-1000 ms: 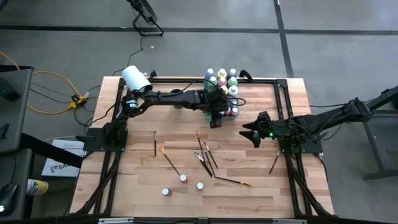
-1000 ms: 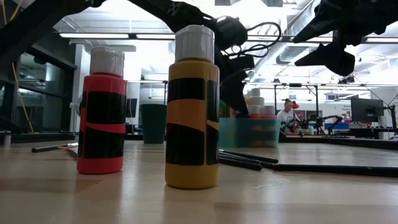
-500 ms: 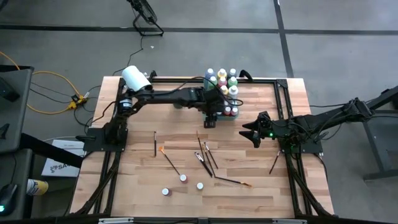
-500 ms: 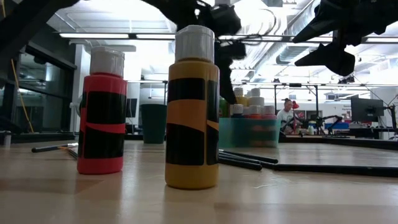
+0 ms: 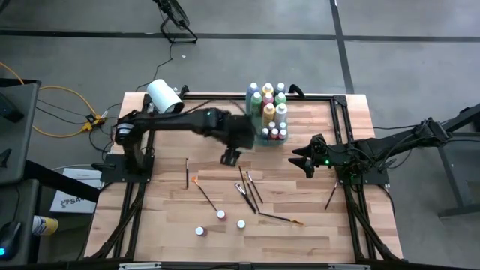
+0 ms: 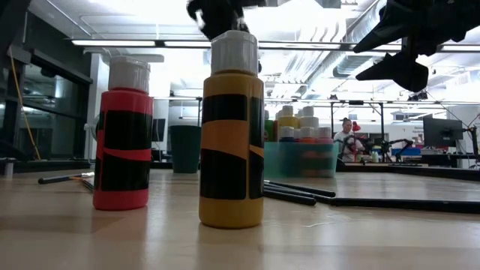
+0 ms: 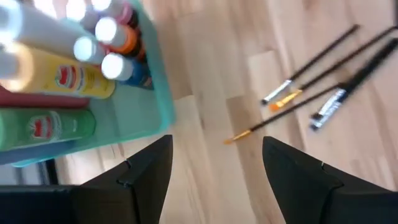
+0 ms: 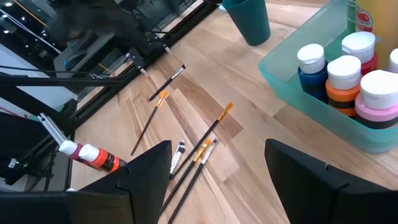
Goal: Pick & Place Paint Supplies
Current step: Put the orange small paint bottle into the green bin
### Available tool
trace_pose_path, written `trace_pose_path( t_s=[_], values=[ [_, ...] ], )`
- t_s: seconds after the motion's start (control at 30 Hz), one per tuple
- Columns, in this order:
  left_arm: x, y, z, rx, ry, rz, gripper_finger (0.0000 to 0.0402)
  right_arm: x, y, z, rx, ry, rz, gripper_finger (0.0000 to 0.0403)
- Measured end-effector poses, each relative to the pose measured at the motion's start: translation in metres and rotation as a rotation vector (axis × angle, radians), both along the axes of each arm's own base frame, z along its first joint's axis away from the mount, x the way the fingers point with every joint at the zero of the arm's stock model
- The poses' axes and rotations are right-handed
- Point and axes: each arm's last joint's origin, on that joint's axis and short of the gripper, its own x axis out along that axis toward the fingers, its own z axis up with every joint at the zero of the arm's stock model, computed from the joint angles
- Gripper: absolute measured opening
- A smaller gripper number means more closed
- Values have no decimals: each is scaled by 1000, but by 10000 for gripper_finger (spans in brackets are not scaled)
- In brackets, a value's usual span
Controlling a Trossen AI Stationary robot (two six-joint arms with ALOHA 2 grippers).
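Claws come first: the left claw (image 5: 229, 157) hangs over the middle of the table (image 5: 165, 217), just beside the green tray (image 7: 158, 106), and its two dark fingers (image 7: 146, 171) stand apart with nothing between them. The right claw (image 5: 303, 160) waits over the right side of the table, on the other side of the tray. Its fingers (image 8: 146, 171) are wide apart too, and it holds nothing. The tray sits near the far edge of the table and is full of paint bottles (image 5: 268, 112), big ones and small ones, all with white caps. In the right wrist view, small blue, orange and pink bottles (image 8: 348, 78) stand packed close at one end of it. Thin dark paintbrushes (image 5: 249, 191) lie scattered on the wood in front of the tray, and some cross each other. One brush (image 5: 187, 172) lies alone more to the left, and one more (image 5: 331, 195) lies far to the right. Three small bottles (image 5: 220, 223) stand in a loose group near the front edge, well apart from the tray. In the low view, two of them show up close: a red bottle (image 6: 123, 142) and a yellow bottle (image 6: 232, 135), both upright. A white roll (image 5: 163, 96) lies at the far left corner of the table.
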Motion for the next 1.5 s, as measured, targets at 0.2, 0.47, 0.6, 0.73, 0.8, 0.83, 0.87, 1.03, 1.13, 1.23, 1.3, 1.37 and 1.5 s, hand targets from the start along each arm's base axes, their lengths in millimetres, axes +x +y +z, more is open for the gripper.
trace_pose_path(
  t_s=[0.2,0.47,0.6,0.73,0.8,0.83,0.87,1.03,1.13,1.23,1.3,1.37,1.5],
  values=[
    [-31,-52,-15,28,23,-40,241,0,0,0,5,0,-3,252],
    [-93,-90,-58,-174,-33,-201,241,0,0,-1,15,4,-8,252],
    [-115,-110,-79,-300,-88,-392,241,-1,0,-3,8,28,-7,252],
    [-119,-123,-98,-297,-133,-472,241,-3,-1,-5,9,57,-8,252],
    [-116,-128,-103,-292,-174,-508,241,-2,-1,-5,11,54,-10,252],
    [-111,-130,-104,-289,-203,-523,241,-3,-1,-5,12,54,-10,252],
    [-109,-131,-106,-282,-209,-534,241,-3,-1,-5,13,54,-10,252],
    [-100,-135,-110,-286,-260,-579,241,-2,0,-5,17,53,-3,252],
    [-96,-137,-121,-284,-228,-602,241,-2,0,-5,23,58,10,252],
    [-90,-140,-124,-297,-249,-623,241,-2,0,-5,25,58,13,252],
    [-89,-141,-127,-308,-252,-638,241,-2,0,-5,34,54,9,252],
    [-84,-143,-129,-319,-279,-648,241,-3,0,-6,43,57,5,252],
    [-83,-144,-130,-323,-282,-648,241,-2,0,-5,51,52,7,252]
  ],
)
